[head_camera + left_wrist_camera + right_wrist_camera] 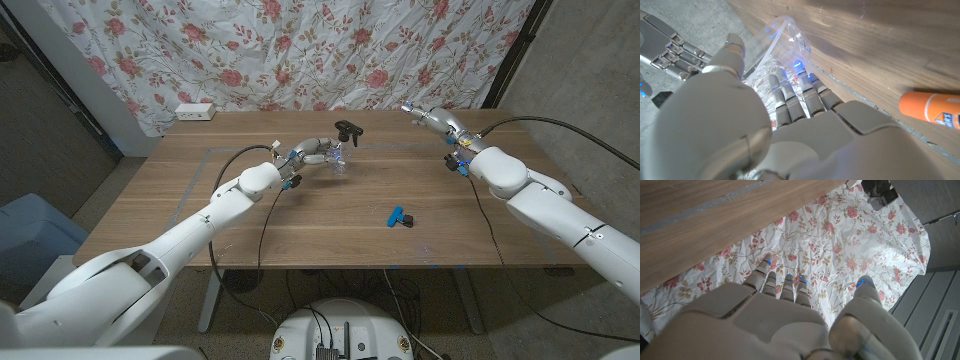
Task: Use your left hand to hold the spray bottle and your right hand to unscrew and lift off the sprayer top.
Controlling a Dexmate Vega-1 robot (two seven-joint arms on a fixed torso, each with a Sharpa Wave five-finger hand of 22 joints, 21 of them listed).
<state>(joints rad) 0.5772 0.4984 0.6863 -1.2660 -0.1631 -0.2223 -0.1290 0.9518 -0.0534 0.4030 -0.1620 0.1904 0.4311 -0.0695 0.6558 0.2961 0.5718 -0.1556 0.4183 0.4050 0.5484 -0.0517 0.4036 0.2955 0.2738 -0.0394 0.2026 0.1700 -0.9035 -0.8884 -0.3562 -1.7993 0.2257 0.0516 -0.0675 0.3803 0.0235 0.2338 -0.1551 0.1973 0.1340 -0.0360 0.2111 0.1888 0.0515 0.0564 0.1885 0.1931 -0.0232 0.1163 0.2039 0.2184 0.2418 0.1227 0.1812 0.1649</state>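
A clear spray bottle stands on the wooden table near the back middle, with a black sprayer top on its neck. My left hand grips the bottle from the side. In the left wrist view its fingers wrap the clear bottle. My right hand hovers over the table's back right, well apart from the bottle. Its fingers are spread with nothing in them.
A small blue and black clip lies right of centre toward the front. A white power strip sits at the back left edge. An orange tube lies on the table near my left hand. A floral curtain hangs behind.
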